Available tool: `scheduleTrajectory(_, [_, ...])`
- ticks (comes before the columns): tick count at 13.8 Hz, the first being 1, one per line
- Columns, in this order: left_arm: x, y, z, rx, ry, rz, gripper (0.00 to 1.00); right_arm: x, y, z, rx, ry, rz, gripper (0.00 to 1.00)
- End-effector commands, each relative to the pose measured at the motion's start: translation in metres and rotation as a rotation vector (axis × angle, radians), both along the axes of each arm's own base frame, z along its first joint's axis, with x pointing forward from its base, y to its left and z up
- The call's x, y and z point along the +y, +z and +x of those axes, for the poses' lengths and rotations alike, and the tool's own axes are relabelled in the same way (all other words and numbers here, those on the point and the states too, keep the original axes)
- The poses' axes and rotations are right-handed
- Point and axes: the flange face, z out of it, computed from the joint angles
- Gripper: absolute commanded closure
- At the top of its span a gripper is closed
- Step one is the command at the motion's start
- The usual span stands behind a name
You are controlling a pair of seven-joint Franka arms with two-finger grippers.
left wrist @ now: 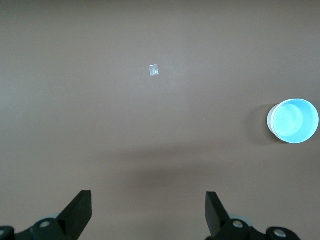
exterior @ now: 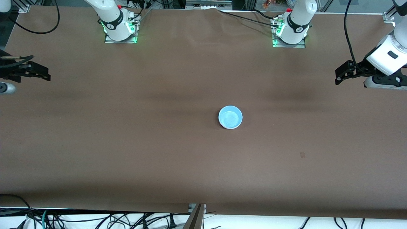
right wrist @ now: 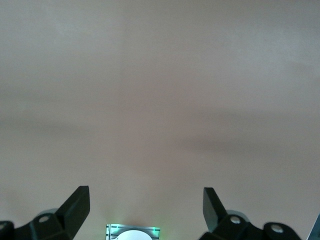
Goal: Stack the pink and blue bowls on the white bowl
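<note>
While both arms wait out at the ends of the table, you have a wide brown table cover (exterior: pixel 133 133) filling nearly the whole front view, smooth apart from a few soft shadow bands across its middle. Along the bottom edge of that frame a strip of white floor shows with a tangle of black cables (exterior: pixel 95 221). At the top edge two arm bases stand on plates lit green, one base (exterior: pixel 120 28) toward the upper left of the frame, the other base (exterior: pixel 290 33) toward the upper right.

You can count one stack of bowls only, just right of the frame's centre: a blue bowl (exterior: pixel 230 117) sits upright with a white rim (left wrist: pixel 270 120) showing outside it in the left wrist view, so something white lies under it. Whether a pink bowl is nested between them you cannot tell. A small pale scrap (exterior: pixel 302 155) lies on the cover in the lower right of the front view, well apart from the bowls.

There are two grippers. The left gripper (exterior: pixel 339 76) hangs at the right edge of the front view, fingers spread wide and holding nothing. The right gripper (exterior: pixel 44 74) hangs at the left edge, likewise wide open with nothing between its fingers.
</note>
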Motion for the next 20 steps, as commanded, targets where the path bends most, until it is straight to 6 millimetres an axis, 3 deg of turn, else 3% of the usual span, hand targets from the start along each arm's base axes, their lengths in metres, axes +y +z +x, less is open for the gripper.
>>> scheduleTrajectory(1, [0.001, 0.002, 0.003, -0.006, -0.016, -0.004, 0.0, -0.001, 0.005, -0.02, 0.019, -0.022, -0.003, 0.0])
scheduleTrajectory(11, [0.001, 0.002, 0.003, -0.006, -0.018, -0.004, 0.0, 0.029, 0.004, -0.011, 0.012, 0.035, -0.005, 0.0])
scheduleTrajectory(17, [0.001, 0.002, 0.003, -0.006, -0.014, -0.004, 0.0, 0.028, 0.004, -0.011, 0.013, 0.024, -0.004, 0.0])
scheduleTrajectory(20, [0.011, 0.002, 0.003, -0.006, -0.001, -0.005, 0.0, 0.03, 0.002, -0.011, 0.012, -0.066, -0.016, 0.0])
